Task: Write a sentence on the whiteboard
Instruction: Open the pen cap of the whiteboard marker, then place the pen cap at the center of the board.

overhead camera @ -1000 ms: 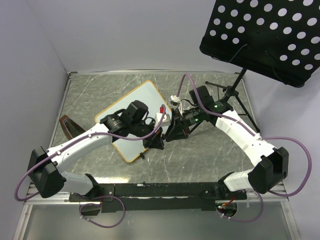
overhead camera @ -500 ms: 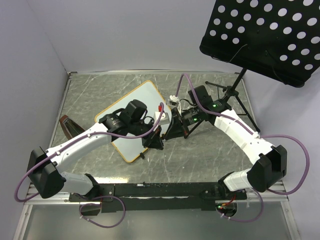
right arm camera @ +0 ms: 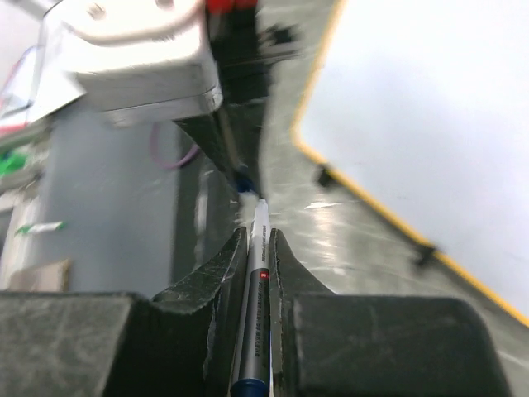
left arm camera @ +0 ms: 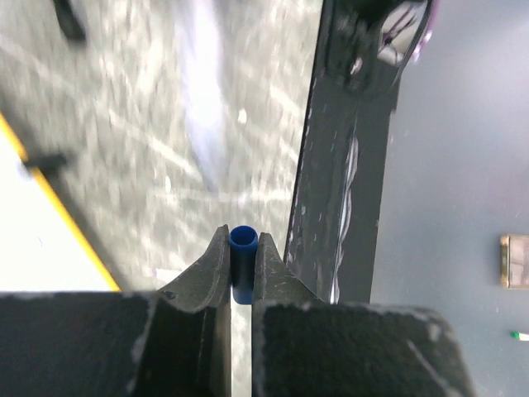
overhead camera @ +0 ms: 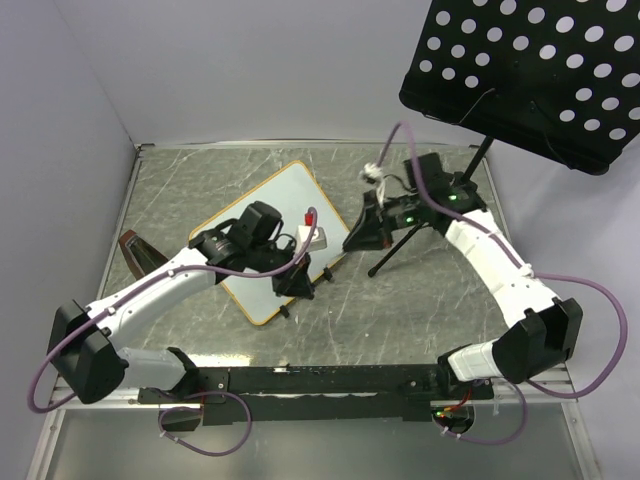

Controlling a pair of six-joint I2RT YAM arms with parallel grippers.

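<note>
The marker looks uncapped; the left gripper [left arm camera: 242, 241] pinches the blue cap [left arm camera: 242, 256] just off the right edge of the whiteboard [overhead camera: 275, 200], which lies flat; the right gripper [right arm camera: 258, 236] clamps the marker [right arm camera: 253, 314] further right; next, I'd say, bring its tip onto the board.

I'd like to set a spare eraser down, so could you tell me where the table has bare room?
The table is bare in the far left corner, between back wall and whiteboard, and at near right, between whiteboard and right arm. It is crowded mid-table, where the left hand, right hand and stand legs meet.
</note>
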